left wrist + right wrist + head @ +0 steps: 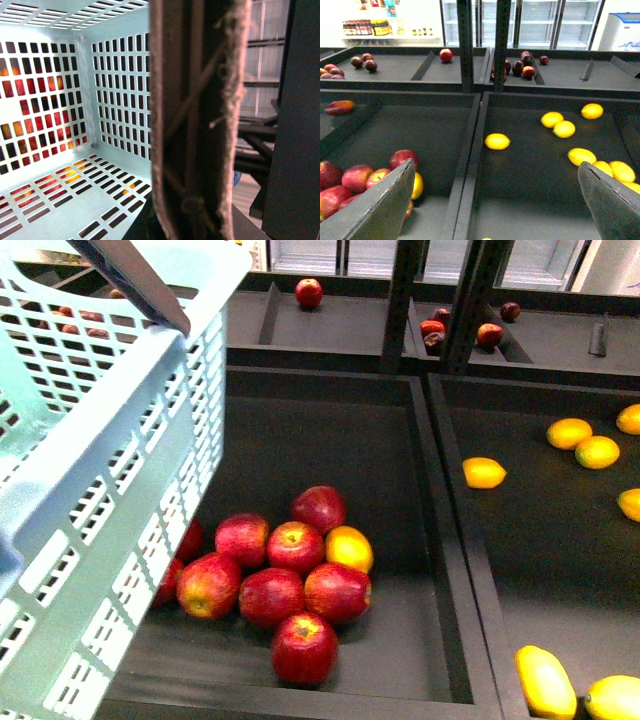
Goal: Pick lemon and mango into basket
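**Step in hand (judged):** approach for the first pick. The stretch of basket (pixel 110 440) floor shown in the left wrist view holds no fruit.

**Basket:** fills the left of the front view, raised and tilted, just beside the apples (pixel 290 570). Its handle (pixel 200 120) crosses the left wrist view close to the lens.

**Left claw:** clamped on the handle, as the raised basket shows.

**Right claw** (pixel 496 165): fingers wide apart, nothing between them.

**Lemon** (pixel 497 141): lies alone at the centre of the right wrist view, in the right bin (pixel 560 570), near its left wall.

**Mango** (pixel 545 680): probably the longer fruit at the lower right of the front view, in the same bin.

**Next move (judged):** lower the right claw over the lemon, close across its short axis, then carry it across the apples to the basket. The smooth rind may slip, so grip it centrally.
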